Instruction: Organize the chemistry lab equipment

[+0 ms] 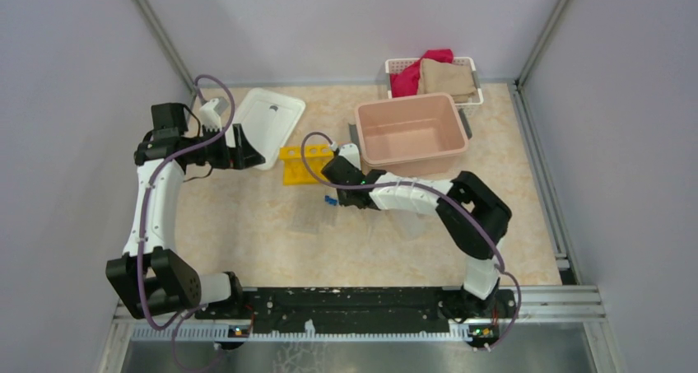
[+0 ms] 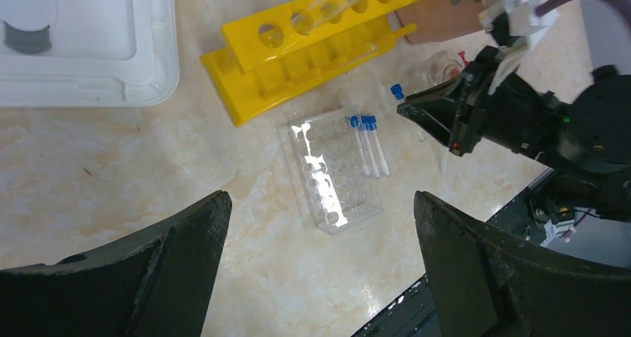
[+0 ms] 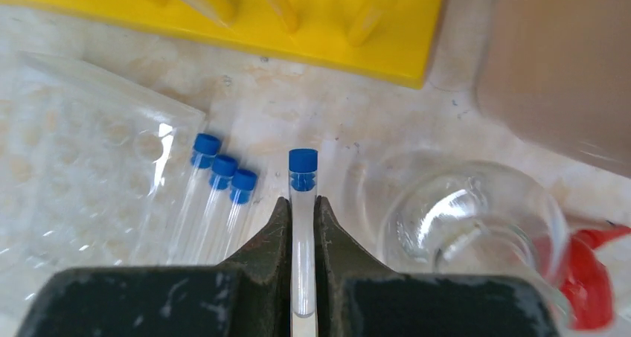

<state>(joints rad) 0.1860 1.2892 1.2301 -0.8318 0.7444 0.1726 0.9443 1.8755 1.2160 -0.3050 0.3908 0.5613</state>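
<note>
My right gripper [image 3: 301,201] is shut on a small clear tube [image 3: 303,175] with a blue cap, low over the table. Three more capped tubes [image 3: 220,192] lie just left of it, against the clear rack [image 3: 82,158]. The yellow rack [image 3: 335,24] stands beyond, with clear tubes in its holes. The clear round flask [image 3: 465,218] lies to the right of the held tube, with the squeeze bottle's red nozzle [image 3: 595,277] behind it. My left gripper [image 2: 320,197] hangs open and holds nothing, high above the table, near the white lid [image 1: 267,122].
The pink tub [image 1: 409,126] stands right of the yellow rack [image 1: 300,163]. A white basket [image 1: 432,76] with red and tan cloths sits at the back right. Walls close in the table on three sides.
</note>
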